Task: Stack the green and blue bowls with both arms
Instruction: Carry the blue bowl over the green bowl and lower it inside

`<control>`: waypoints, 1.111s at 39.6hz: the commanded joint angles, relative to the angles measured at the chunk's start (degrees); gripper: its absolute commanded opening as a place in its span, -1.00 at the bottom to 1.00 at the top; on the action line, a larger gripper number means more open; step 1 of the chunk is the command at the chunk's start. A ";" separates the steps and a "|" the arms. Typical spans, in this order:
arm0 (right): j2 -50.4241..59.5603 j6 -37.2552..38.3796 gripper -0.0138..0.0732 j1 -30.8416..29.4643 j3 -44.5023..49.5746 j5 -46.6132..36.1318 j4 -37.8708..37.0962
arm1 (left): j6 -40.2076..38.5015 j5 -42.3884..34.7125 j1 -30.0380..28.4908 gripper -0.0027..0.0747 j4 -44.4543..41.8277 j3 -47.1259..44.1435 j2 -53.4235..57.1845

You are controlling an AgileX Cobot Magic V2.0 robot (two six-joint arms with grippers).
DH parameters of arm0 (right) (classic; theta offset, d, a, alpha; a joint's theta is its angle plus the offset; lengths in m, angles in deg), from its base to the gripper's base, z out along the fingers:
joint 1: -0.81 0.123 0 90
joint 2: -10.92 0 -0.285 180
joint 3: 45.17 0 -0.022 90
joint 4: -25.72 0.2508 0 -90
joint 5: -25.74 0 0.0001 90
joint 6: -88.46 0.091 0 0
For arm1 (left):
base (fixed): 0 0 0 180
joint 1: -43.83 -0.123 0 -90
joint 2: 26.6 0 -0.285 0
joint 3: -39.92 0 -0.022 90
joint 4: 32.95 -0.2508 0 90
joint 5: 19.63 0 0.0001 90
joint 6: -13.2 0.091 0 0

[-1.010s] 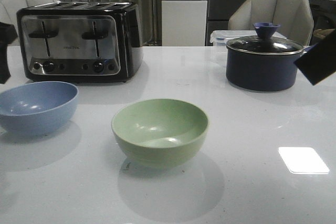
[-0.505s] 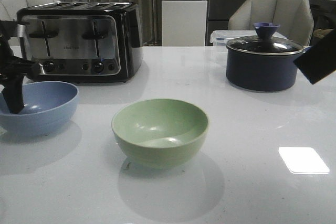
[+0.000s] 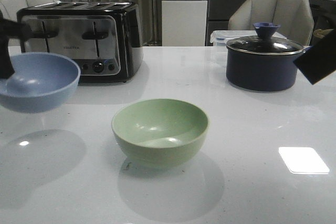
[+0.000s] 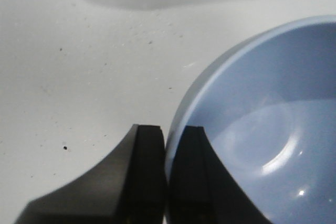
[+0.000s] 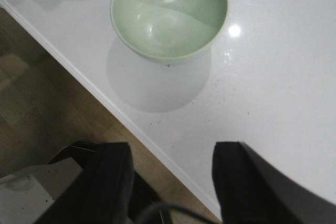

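The pale green bowl stands upright on the white table, centre front; it also shows in the right wrist view. The light blue bowl hangs above the table at the left, over its own shadow. My left gripper is shut on the blue bowl's rim, one finger inside, one outside; in the front view its black finger shows at the bowl's left edge. My right gripper is open and empty, high over the table's front edge; its black body shows at the far right.
A black and chrome toaster stands at the back left, just behind the blue bowl. A dark navy lidded saucepan stands at the back right. A bright light patch lies front right. The table's front edge and floor show below the right gripper.
My left arm came in, closed on the blue bowl's rim and lifted the bowl off the table. The green bowl and right arm have not moved.
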 commanded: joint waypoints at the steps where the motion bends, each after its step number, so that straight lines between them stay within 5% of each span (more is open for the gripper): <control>1: 0.71 -0.09 0.38 -0.02 -1.53 -3.34 0.11 | 7.53 -0.21 0.64 -0.68 9.37 1.60 6.76; 7: 0.71 -0.09 0.38 -0.02 -1.53 -3.34 0.11 | 15.37 0.56 5.26 -0.68 18.02 1.70 9.10; 23: 0.71 -0.09 0.38 -0.02 -1.53 -3.34 0.11 | 14.86 1.75 22.01 -0.68 17.50 10.16 -1.04; 44: 0.71 -0.09 0.38 -0.02 -1.53 -3.23 0.11 | 13.06 1.80 22.61 -0.65 15.01 11.58 -11.74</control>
